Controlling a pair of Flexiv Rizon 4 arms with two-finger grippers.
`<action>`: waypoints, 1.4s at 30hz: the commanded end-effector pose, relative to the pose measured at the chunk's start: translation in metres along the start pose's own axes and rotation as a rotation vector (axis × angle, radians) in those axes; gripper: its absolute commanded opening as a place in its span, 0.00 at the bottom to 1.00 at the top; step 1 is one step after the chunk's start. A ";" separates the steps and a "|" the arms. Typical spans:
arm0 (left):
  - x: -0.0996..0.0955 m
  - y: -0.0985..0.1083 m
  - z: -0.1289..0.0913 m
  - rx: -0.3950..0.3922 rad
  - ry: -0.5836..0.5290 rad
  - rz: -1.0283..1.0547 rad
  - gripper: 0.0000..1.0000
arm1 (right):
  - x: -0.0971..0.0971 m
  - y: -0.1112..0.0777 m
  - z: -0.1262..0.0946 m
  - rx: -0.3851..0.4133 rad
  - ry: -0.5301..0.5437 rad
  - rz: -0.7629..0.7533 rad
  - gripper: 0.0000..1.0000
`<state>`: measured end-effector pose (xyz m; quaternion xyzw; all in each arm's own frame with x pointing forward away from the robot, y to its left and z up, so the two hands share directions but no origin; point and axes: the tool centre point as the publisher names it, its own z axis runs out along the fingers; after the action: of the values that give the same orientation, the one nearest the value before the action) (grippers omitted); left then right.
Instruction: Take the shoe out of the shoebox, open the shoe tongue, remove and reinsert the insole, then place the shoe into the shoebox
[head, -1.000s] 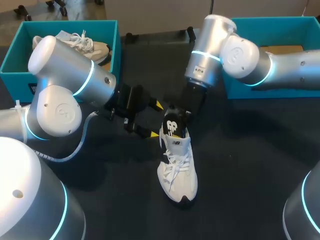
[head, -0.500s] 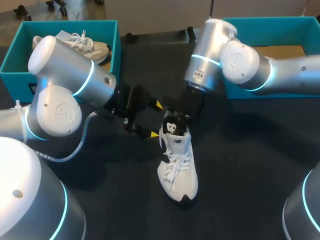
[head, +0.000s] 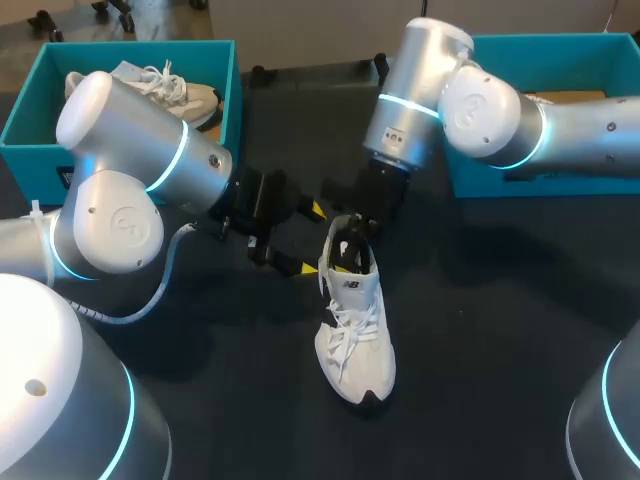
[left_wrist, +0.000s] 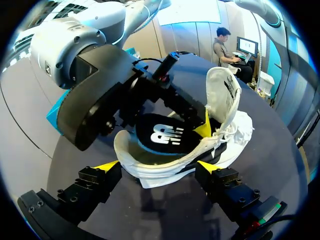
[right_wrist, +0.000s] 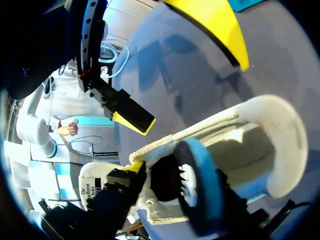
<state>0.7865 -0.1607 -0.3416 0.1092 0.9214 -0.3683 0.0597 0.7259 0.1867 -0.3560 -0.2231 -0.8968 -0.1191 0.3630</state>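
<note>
The shoe (head: 355, 330) lies on the table (head: 500, 330) with its toe toward you and heel away; your right tool (head: 352, 250), grip not discernible, is in the heel opening at the insole (left_wrist: 162, 135), your released left tool (head: 303, 238) just beside.

We see a dark cloth-covered table (head: 500, 330) with three things directly on it. A white shoe (head: 355, 340) stands on its sole near the middle, toe toward the near edge. A teal box (head: 30, 155) sits at the far left corner and a second teal box (head: 560, 42) at the far right, both well apart from the shoe.
</note>
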 end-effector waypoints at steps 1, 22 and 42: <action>0.001 0.000 0.001 -0.002 -0.001 0.000 1.00 | 0.007 -0.001 -0.008 -0.001 -0.024 -0.002 0.66; 0.001 0.000 0.001 -0.002 -0.001 0.000 1.00 | 0.005 -0.002 -0.048 -0.090 -0.122 0.009 0.65; 0.001 0.000 0.001 -0.002 -0.001 0.000 1.00 | -0.013 0.019 -0.044 -0.094 -0.095 -0.042 0.00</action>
<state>0.7865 -0.1607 -0.3416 0.1092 0.9214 -0.3683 0.0597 0.7653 0.1761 -0.3287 -0.2307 -0.9108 -0.1626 0.3014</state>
